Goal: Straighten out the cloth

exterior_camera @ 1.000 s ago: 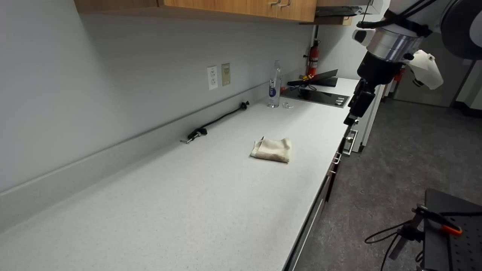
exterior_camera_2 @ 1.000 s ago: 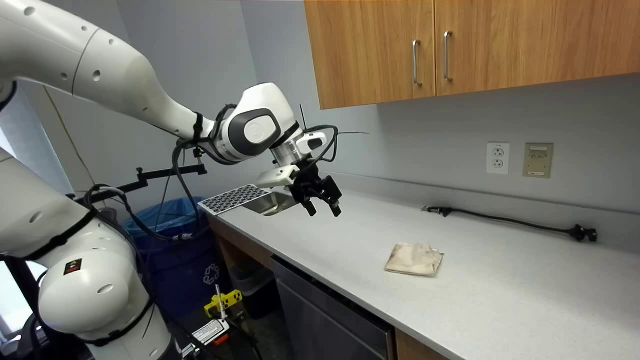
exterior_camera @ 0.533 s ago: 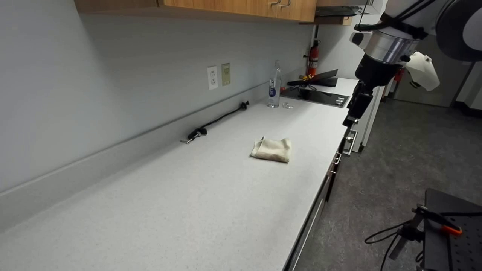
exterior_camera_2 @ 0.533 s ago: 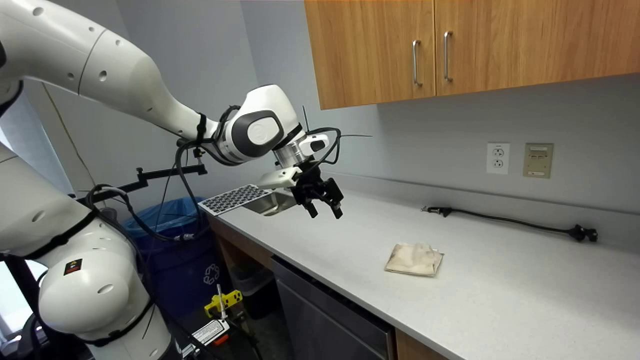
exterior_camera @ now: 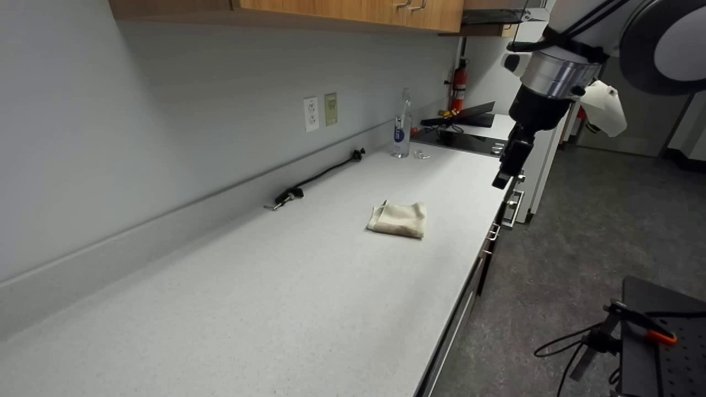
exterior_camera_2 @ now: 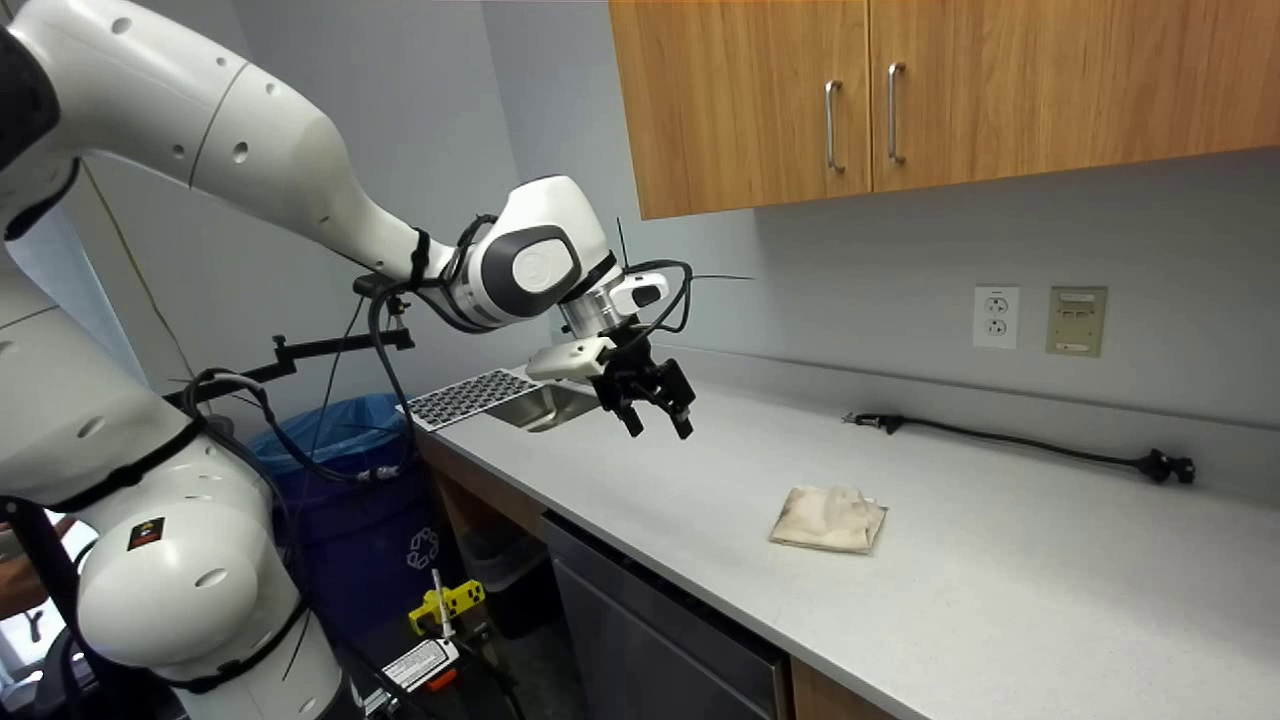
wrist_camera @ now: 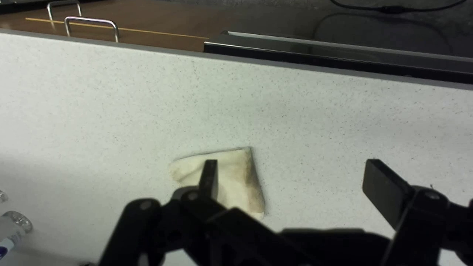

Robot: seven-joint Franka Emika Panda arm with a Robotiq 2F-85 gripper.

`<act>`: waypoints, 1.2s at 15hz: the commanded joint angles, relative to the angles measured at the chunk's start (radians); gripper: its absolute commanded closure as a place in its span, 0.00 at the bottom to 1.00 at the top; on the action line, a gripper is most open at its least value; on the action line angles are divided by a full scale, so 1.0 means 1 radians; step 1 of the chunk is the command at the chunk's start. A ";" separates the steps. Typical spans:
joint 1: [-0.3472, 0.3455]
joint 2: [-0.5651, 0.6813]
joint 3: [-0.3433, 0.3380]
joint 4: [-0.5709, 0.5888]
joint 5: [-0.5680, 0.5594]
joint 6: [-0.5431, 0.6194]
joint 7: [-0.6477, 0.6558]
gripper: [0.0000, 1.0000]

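Observation:
The cream-beige cloth (exterior_camera: 398, 220) lies folded and a little rumpled on the white counter in both exterior views, with brownish stains along one edge. In an exterior view my gripper (exterior_camera_2: 660, 428) hangs in the air above the counter, apart from the cloth (exterior_camera_2: 828, 520). Seen from the wrist, the jaws of my gripper (wrist_camera: 293, 177) stand wide apart with nothing between them. One finger (wrist_camera: 209, 177) overlaps the cloth (wrist_camera: 236, 181) in that view and hides its lower left part; the opposite finger appears over bare counter.
A clear bottle (exterior_camera: 402, 127) stands by the wall near the cooktop (exterior_camera: 463, 141). Along the backsplash lies a black flexible arm with a clamp (exterior_camera_2: 1020, 438). A sink (exterior_camera_2: 540, 405) is at the far end. Wooden cabinets (exterior_camera_2: 960, 90) hang above the counter (exterior_camera_2: 1050, 600).
My arm has shifted slightly over the counter and a little lower, leftward in one view and rightward in another. The cloth has stayed put, and the jaws remain wide apart.

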 commanded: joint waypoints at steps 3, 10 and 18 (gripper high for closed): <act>0.011 0.214 -0.015 0.173 0.076 0.028 -0.007 0.00; 0.007 0.251 -0.008 0.207 0.102 0.011 0.003 0.00; -0.006 0.362 -0.018 0.275 0.091 0.028 0.093 0.00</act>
